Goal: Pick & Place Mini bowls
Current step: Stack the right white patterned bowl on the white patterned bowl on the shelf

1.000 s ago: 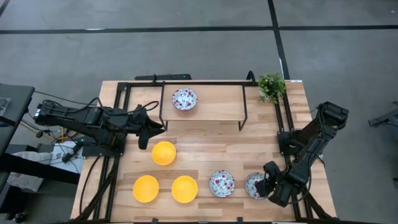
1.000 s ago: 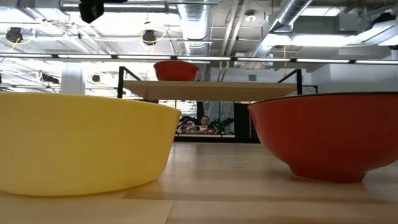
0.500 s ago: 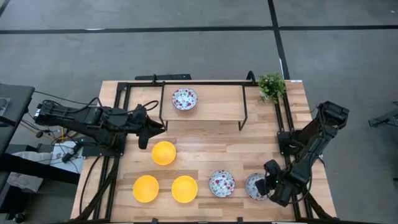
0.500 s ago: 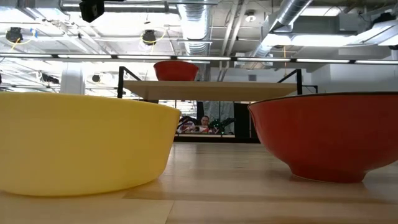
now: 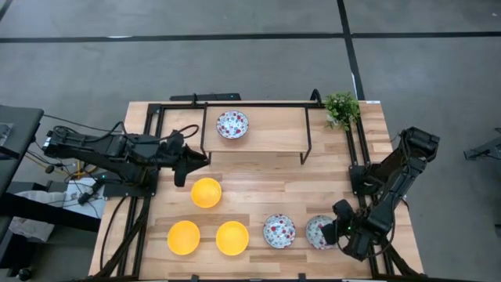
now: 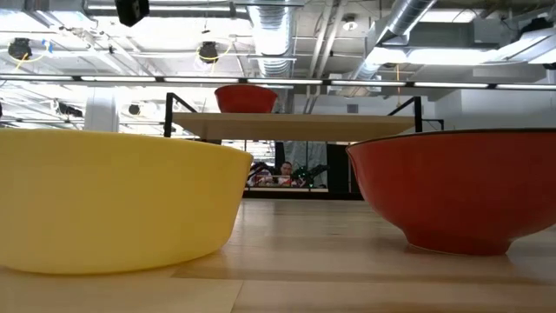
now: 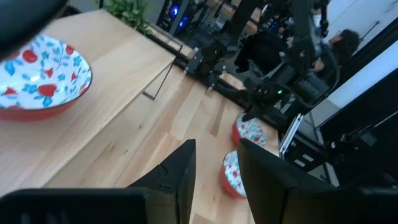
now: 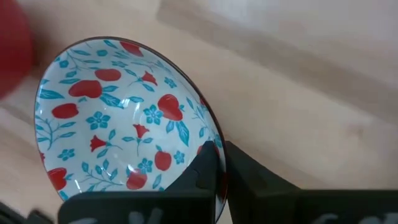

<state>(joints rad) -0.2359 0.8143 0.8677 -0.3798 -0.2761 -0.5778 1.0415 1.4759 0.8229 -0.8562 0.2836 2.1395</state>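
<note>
Patterned mini bowl (image 8: 124, 118), at the table's front right corner beside a second patterned bowl (image 5: 279, 230): the right gripper (image 8: 214, 165) pinches its rim, one finger inside, one outside. A clean lift would keep the pinch firm and rise straight, clearing the neighbour. Left gripper (image 7: 214, 171), narrowly parted, hangs beside the raised shelf (image 5: 266, 129), which carries a third patterned bowl (image 5: 232, 124).
</note>
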